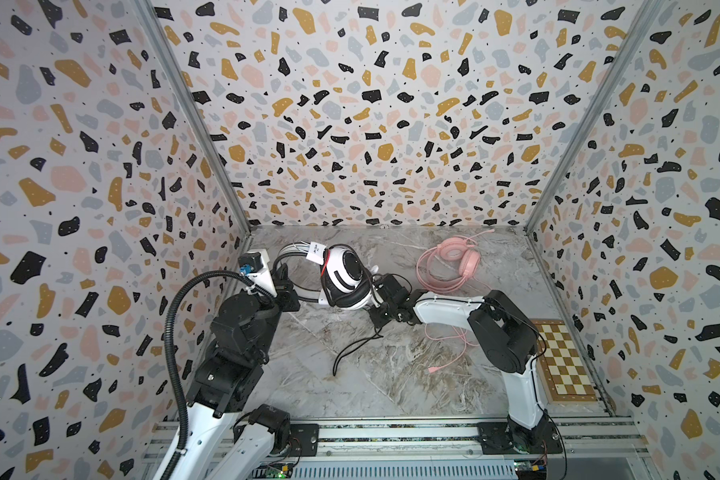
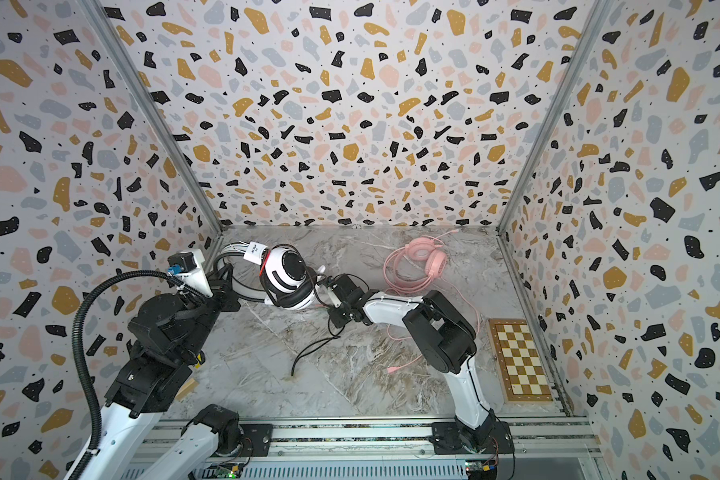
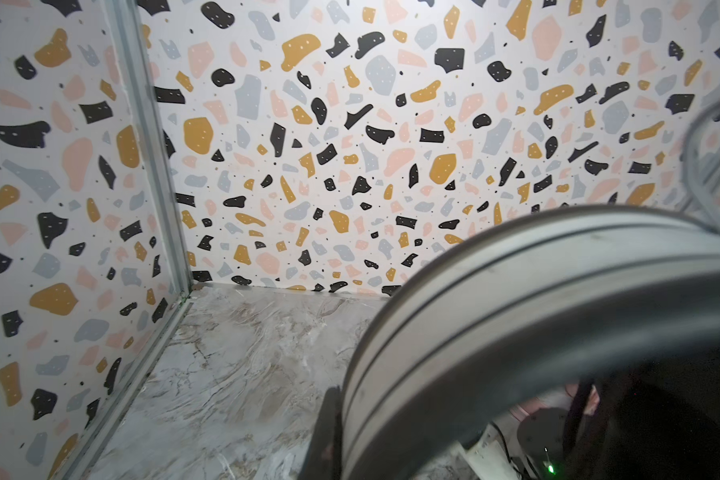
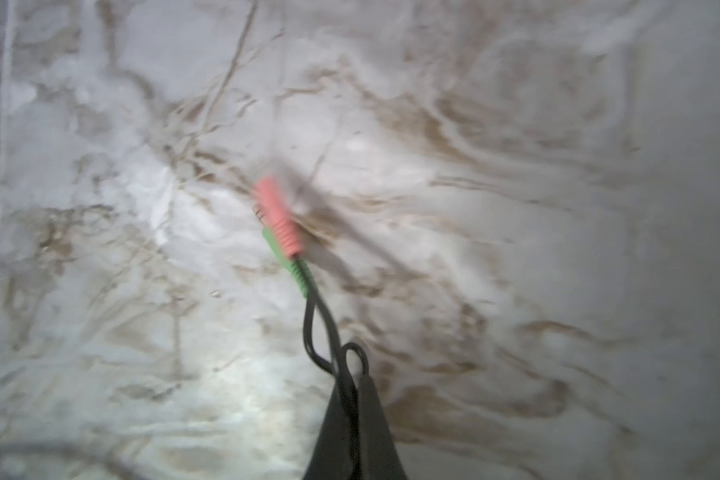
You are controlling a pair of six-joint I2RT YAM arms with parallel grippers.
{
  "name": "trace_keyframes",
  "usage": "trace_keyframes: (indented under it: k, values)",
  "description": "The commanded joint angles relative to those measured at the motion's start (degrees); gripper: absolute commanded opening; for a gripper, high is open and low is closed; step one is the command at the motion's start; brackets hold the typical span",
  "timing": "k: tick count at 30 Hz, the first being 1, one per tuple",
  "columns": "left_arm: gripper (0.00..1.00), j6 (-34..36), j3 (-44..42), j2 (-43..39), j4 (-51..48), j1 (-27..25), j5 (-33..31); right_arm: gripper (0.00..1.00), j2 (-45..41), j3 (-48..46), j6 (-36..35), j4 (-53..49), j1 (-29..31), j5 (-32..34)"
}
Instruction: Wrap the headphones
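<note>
- The left claw (image 1: pixel 287 291) is squeezing shut on the band (image 3: pixel 516 299) of the white headset (image 1: pixel 346 274), left of middle.
- The right claw (image 4: pixel 352 376) is pinching its thin black cable (image 4: pixel 314 316) near the plugs (image 4: pixel 279 224).
- The cable is looking soft and floppy; the stiff band is looking best for holding.
- The pink headset (image 1: pixel 454 259) is lying on the table (image 1: pixel 391 382), upper right.
</note>
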Motion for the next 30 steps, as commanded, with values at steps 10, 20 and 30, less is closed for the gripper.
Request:
trace_keyframes:
  k: [10,20,30]
  values:
    - [0.00,-6.5,-5.5,0.1,15.2,0.0,21.5,0.00,2.7,43.5,-2.0,-14.3,-19.5,-7.6]
    - [0.00,-10.2,-11.3,6.0,21.8,-2.8,32.5,0.00,6.6,67.2,2.4,-16.4,-21.5,-16.0]
    - [0.00,-9.8,-14.4,11.0,32.6,-12.6,26.3,0.00,-1.7,64.6,4.7,-11.6,-17.0,-17.2]
